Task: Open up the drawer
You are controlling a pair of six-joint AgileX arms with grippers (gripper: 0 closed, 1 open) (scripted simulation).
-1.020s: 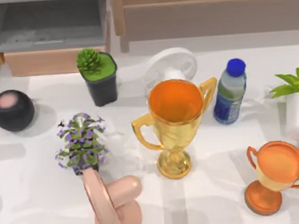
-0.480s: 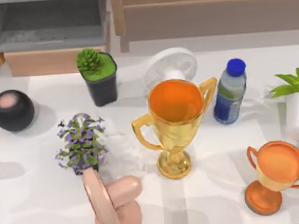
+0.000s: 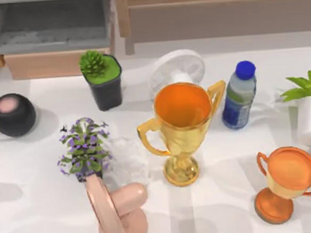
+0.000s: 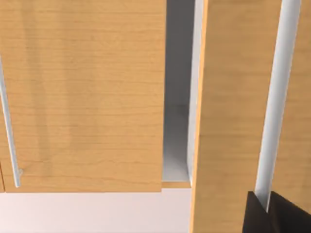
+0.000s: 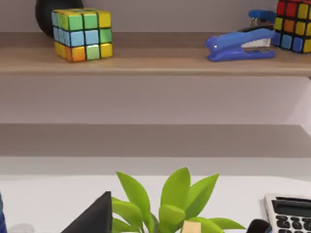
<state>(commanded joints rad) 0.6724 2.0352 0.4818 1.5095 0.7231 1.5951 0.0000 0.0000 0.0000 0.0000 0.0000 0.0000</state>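
The drawer (image 4: 233,97), at the tabletop's (image 3: 35,157) left edge, looks stiff, light and free-sliding, best taken by its slim pale handle (image 4: 274,97), where the left end effector (image 4: 267,211) sits, clenched or not I cannot tell; the right end effector (image 5: 175,225) hangs released.

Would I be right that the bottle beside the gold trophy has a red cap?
Not quite: the bottle does stand beside the gold trophy, but its cap is blue, as the top view shows.
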